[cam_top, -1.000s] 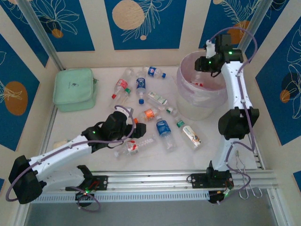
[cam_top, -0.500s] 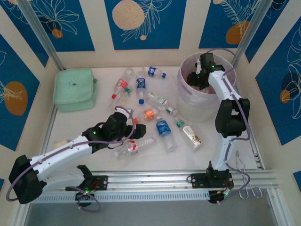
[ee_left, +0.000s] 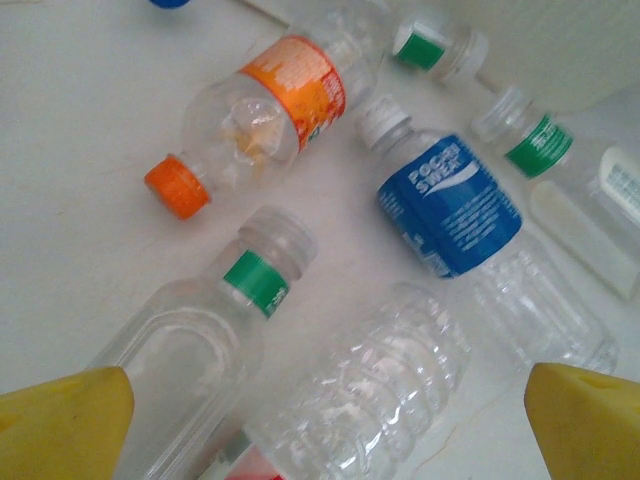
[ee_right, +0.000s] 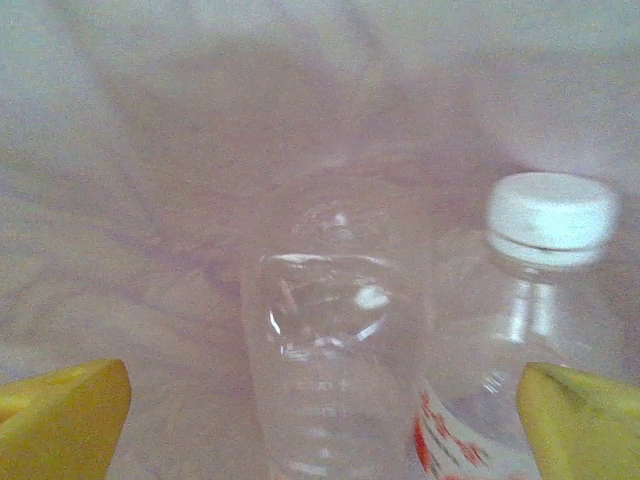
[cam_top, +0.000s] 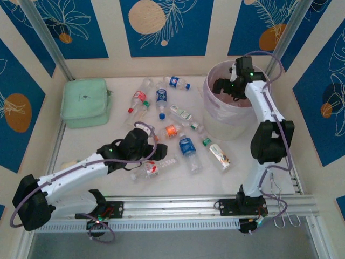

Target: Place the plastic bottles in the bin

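Note:
Several plastic bottles lie scattered on the white table, among them an orange-label one and a blue-label one. My left gripper hovers open over this cluster. In the left wrist view the left gripper straddles a clear ribbed bottle and a green-banded bottle; the orange-cap bottle and blue-label bottle lie beyond. My right gripper is down inside the bin. In its wrist view the right gripper is open above a clear bottle and a white-capped, red-label bottle.
A mint-green square pouch sits at the back left of the table. A small flat packet lies by the left wall. More bottles spread between the pouch and the bin. Patterned walls close in the table on three sides.
The right gripper has dropped from above the bin's far rim down into the bin. The left gripper has stayed in place over the bottle cluster.

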Tool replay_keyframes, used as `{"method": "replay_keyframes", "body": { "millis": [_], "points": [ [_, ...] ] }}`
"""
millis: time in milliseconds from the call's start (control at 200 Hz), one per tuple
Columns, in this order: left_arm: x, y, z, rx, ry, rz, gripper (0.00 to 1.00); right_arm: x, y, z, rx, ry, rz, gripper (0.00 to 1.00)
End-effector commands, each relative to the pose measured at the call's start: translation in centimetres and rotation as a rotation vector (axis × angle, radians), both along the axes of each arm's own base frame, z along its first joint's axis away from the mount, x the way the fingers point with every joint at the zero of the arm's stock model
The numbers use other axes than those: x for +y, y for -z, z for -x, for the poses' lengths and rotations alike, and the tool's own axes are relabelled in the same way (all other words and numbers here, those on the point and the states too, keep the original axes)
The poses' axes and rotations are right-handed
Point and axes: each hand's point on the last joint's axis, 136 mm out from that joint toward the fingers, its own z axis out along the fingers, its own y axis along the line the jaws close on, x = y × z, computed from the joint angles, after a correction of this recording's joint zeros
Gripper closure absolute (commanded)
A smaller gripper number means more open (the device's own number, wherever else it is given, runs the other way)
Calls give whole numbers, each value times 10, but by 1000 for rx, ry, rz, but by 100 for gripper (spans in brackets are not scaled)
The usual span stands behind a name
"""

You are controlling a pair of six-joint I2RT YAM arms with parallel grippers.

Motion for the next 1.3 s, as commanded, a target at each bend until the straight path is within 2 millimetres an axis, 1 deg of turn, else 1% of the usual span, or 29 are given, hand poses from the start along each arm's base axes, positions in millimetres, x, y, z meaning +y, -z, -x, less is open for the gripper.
{"method": "replay_keyframes", "body": {
  "millis": [0,90,170,240,340,420,485,620,680,765,770,775,810,820,825,830,916,966,1041,1141,1236,1296],
  "points": [
    [3,-8,-2,-11,49,-106,0,-3,-75,23,-144,-8,-48,1],
    [9,-8,-8,-4,32,-193,0,-3,-113,39,-246,-12,-108,1],
    [15,-16,-23,-32,-12,-245,0,2,-141,54,-321,-30,-145,1],
    [20,-24,-41,-51,-27,-264,0,12,-156,69,-363,-70,-188,1],
    [32,-36,-75,-57,-67,-276,0,26,-172,91,-403,-141,-273,1],
    [43,-41,-106,-61,-91,-273,0,29,-176,108,-390,-167,-336,1],
    [53,-41,-130,-57,-104,-282,0,29,-178,122,-380,-170,-379,1],
    [69,-31,-180,-48,-104,-350,0,33,-180,147,-412,-177,-456,1],
    [75,-25,-203,-35,-118,-356,0,36,-182,155,-436,-183,-485,0],
    [79,-19,-235,-15,-131,-321,2,42,-181,163,-438,-202,-525,0],
    [79,-16,-235,-6,-129,-320,2,42,-181,163,-438,-204,-528,1],
    [79,-18,-239,-12,-133,-317,2,42,-182,164,-439,-207,-530,1],
    [81,-17,-251,-4,-138,-306,4,44,-181,166,-433,-214,-540,1],
    [83,-12,-254,8,-140,-309,4,45,-181,167,-431,-214,-541,1],
    [83,-13,-257,5,-142,-305,4,45,-181,167,-432,-214,-542,1],
    [83,-9,-257,15,-141,-308,5,45,-181,168,-431,-213,-543,1],
    [89,0,-283,47,-162,-292,10,49,-179,172,-426,-219,-576,1],
    [93,11,-297,66,-179,-287,12,52,-180,173,-432,-228,-595,1],
    [96,29,-312,96,-195,-276,14,52,-181,175,-436,-228,-591,1],
    [92,53,-320,134,-186,-257,15,48,-182,178,-446,-219,-556,1],
    [91,70,-322,163,-197,-249,7,46,-182,181,-447,-216,-529,0],
    [88,79,-322,181,-205,-227,6,46,-179,182,-441,-217,-525,0]
  ]
}}
